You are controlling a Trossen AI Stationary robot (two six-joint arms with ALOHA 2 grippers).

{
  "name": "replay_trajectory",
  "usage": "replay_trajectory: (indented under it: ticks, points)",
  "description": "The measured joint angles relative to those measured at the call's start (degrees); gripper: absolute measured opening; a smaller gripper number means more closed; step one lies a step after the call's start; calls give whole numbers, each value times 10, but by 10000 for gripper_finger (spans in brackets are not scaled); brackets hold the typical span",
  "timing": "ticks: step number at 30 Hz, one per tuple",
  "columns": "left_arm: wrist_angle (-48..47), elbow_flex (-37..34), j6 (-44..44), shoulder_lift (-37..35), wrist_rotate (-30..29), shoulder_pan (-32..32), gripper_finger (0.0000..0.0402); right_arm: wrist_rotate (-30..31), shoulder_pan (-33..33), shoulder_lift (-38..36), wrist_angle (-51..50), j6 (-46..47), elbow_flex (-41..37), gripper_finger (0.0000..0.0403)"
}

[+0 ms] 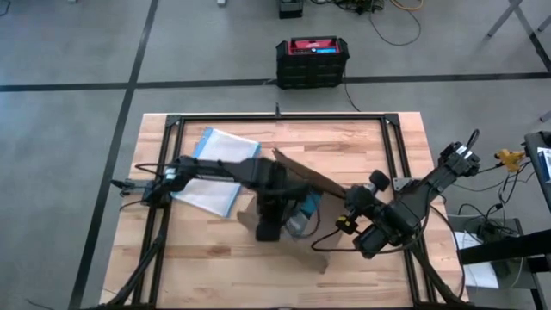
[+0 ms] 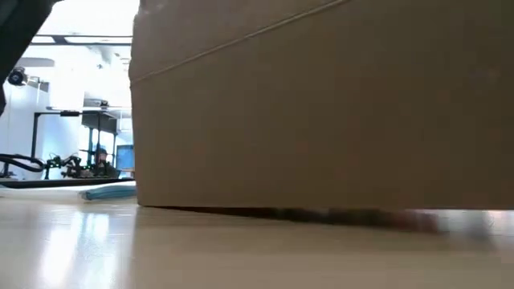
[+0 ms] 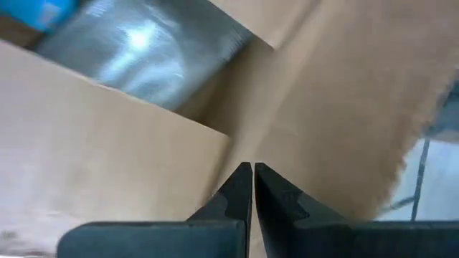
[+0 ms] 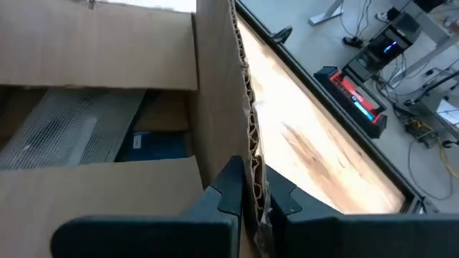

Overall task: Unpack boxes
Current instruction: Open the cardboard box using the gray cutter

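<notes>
A: Current step?

B: Opening flaps. The box (image 1: 288, 202) sits at frame centre. The right gripper (image 4: 251, 190) is clamped narrowly on a flap edge; the left gripper (image 3: 252, 188) is closed, empty, above the box.

A: Next?

B: Probably fold the flap outward, then reach for the contents.

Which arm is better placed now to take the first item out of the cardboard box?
Probably the left. The left gripper, shut and empty, is already over the open cardboard box near the silvery packet inside. The right gripper is occupied, clamped on a box flap.
</notes>
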Motion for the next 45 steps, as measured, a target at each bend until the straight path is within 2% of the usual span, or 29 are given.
replay_trajectory:
  ticks: [8,11,15,18,23,27,30,34,36,38,41,45]
  points:
    - [1,0,0,-2,-16,-83,2,18,-51,-12,0,-42,0,2]
    - [8,-3,-1,-2,-67,-104,2,26,-79,-16,-1,-66,0,2]
    - [11,-22,-12,-2,-170,-125,2,35,-108,-17,-1,-102,0,2]
    - [13,-53,-15,-3,-213,-133,1,35,-119,-17,-1,-129,0,2]
    - [64,-147,-15,-7,-265,-133,1,32,-120,-17,-1,-140,0,2]
    - [120,-244,-12,-17,-325,-127,0,1,-119,-17,2,-136,0,2]
    - [132,-305,-29,-32,-399,-124,0,-42,-119,-17,4,-146,-4,2]
    - [125,-379,-91,-78,-547,-124,0,-111,-120,-17,5,-148,-9,7]
    - [138,-417,-127,-119,-597,-123,0,-154,-124,-15,5,-146,-10,22]
    - [167,-461,-146,-162,-631,-122,0,-171,-124,-13,7,-141,-10,45]
    - [239,-532,-145,-228,-645,-122,0,-183,-124,-14,7,-142,-10,92]
    - [375,-618,-102,-313,-651,-120,0,-171,-124,-21,6,-146,-5,150]
